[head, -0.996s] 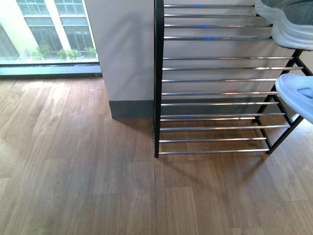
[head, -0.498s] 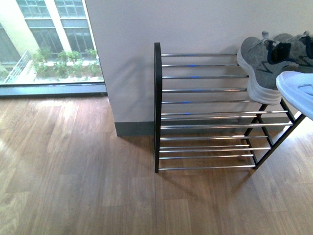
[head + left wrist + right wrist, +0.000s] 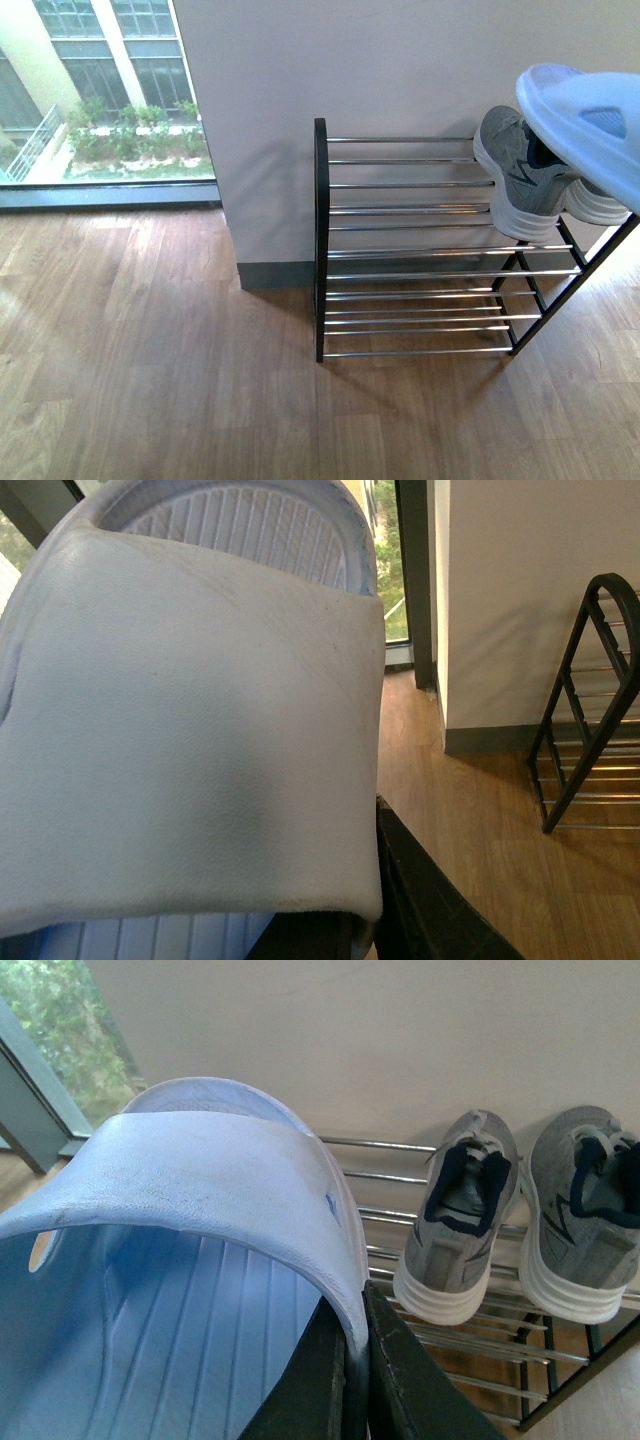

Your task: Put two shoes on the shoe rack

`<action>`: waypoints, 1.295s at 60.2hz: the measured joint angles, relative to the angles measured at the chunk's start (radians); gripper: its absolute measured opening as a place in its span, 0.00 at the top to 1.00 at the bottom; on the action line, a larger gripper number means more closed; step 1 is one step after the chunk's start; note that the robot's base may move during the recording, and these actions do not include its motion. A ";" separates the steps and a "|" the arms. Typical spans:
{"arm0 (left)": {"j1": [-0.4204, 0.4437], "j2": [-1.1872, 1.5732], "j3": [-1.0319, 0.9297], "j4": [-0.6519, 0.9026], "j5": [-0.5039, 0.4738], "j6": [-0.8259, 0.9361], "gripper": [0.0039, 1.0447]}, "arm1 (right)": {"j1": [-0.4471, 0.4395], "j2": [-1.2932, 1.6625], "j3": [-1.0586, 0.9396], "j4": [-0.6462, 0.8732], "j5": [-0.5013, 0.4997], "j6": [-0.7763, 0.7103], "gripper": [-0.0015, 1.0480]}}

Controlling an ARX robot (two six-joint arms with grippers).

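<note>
The shoe rack [image 3: 410, 250] stands against the white wall, with chrome rods and black side frames. A pair of grey knit sneakers [image 3: 515, 185] sits on its top tier at the right end; both show in the right wrist view [image 3: 465, 1215]. My right gripper [image 3: 352, 1360] is shut on the side edge of a pale blue slide [image 3: 200, 1260], held in the air above the rack's right end [image 3: 590, 125]. My left gripper [image 3: 362, 920] is shut on the other pale blue slide [image 3: 190, 720], which fills its view. The rack's side frame [image 3: 590, 700] lies beyond it.
Wood plank floor [image 3: 150, 380] spreads in front of the rack. A floor-length window [image 3: 100, 100] is at the far left, past the wall corner with a grey skirting board [image 3: 275, 273].
The front view has drawn back and tilted up, so the whole rack and the sneakers now show. The slide in my right gripper has risen from the rack's lower right to above the sneakers.
</note>
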 joint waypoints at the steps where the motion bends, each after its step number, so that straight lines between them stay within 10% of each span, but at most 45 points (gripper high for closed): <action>1: 0.000 0.000 0.000 0.000 -0.001 0.000 0.98 | 0.020 0.000 0.010 -0.007 0.024 0.012 0.98; 30: 0.000 0.000 0.000 0.000 0.000 0.000 0.98 | 0.393 0.388 0.553 -0.133 0.499 0.181 0.98; 78: 0.000 0.000 0.000 0.000 0.000 0.000 0.98 | 0.336 1.056 1.217 -0.208 0.751 0.002 0.98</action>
